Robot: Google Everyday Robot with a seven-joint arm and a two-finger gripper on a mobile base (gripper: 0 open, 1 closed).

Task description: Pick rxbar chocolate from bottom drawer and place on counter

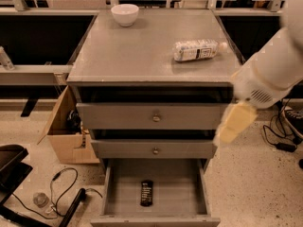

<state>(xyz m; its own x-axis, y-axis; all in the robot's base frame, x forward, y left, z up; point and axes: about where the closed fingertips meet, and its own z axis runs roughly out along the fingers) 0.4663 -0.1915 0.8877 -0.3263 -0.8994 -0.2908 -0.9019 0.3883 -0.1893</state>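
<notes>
The rxbar chocolate (147, 193), a small black bar with pale lettering, lies flat in the middle of the open bottom drawer (182, 188), towards its front. The counter (137, 51) is the grey top of the cabinet. My gripper (234, 123), a pale yellow, blurred end of the white arm (274, 67), hangs at the cabinet's right front corner. It is level with the two upper drawers, above and to the right of the bar, and holds nothing that I can see.
A clear plastic bottle with a white label (196, 50) lies on the counter's right side, and a white bowl (125, 14) stands at the back. The two upper drawers (154, 117) are closed. A cardboard box (64, 131) and cables (61, 188) lie on the floor at left.
</notes>
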